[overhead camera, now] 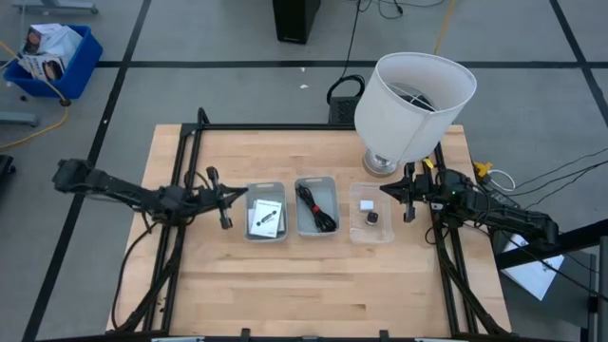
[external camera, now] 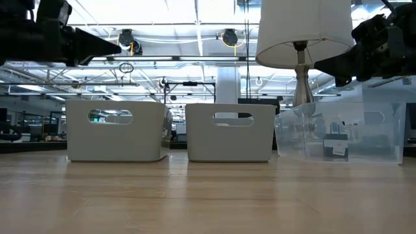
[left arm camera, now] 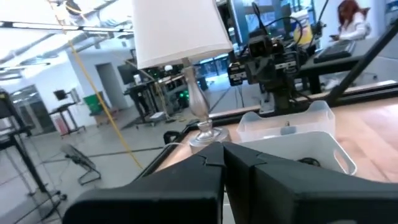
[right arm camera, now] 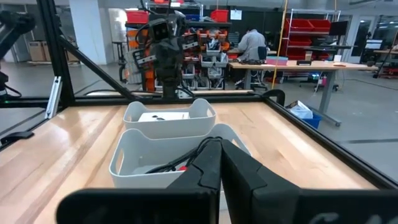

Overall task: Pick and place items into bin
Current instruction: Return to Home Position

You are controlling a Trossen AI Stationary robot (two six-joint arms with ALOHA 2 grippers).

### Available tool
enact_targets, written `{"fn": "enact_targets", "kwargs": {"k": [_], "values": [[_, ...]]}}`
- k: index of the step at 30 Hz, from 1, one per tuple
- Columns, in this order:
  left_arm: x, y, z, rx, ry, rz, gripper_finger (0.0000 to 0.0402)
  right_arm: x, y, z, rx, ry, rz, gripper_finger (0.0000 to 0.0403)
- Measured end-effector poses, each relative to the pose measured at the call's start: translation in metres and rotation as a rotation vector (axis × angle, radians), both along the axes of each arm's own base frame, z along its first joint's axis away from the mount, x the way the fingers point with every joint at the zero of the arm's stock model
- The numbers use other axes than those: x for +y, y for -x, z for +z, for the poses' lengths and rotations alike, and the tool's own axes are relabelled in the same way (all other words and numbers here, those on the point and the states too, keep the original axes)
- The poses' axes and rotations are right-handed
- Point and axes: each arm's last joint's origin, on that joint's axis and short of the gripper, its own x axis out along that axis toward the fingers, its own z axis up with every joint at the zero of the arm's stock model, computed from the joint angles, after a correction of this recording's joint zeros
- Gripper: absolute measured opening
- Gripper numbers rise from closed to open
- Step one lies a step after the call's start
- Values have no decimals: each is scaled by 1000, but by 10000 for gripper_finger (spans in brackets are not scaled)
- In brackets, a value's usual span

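A pale planked wooden table (overhead camera: 313,285) carries everything. The middle grey plastic bin (overhead camera: 300,220), smooth-walled and round-cornered, is taken as the landmark. The left gripper (overhead camera: 237,196) is held beyond the bin's left neighbour and the right gripper (overhead camera: 388,190) beyond its right neighbour. Both pairs of fingers are pressed together, and nothing is pinched.

The return home is judged best made by drawing each arm up and outward from the middle bin, so that no rim is clipped. The white fabric-shaded lamp on a metal foot (overhead camera: 418,95), behind the bin to its right, should not be brushed.

A matching grey bin (overhead camera: 250,224) just left holds a white card box with black marks (overhead camera: 267,217). A coiled black cable (overhead camera: 318,209) lies inside the middle bin. In the clear plastic tub (overhead camera: 353,230) to its right, a tiny white block (overhead camera: 366,203) and a tiny black cube (overhead camera: 372,218) are seen.
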Motion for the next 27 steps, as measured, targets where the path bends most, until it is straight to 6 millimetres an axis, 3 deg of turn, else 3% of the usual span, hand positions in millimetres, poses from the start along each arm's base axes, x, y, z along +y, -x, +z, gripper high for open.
{"fn": "enact_targets", "kwargs": {"k": [8, 19, 27], "values": [[22, 6, -2, 30, 44, -22, 1, 0, 0, 0, -3, -22, 0, 4], [19, 19, -6, 94, 19, -53, 1, 2, 0, -1, 5, -59, 53, 4], [15, 29, -6, 90, 16, -198, 0, 2, 0, -1, 8, -76, 59, 4]]}}
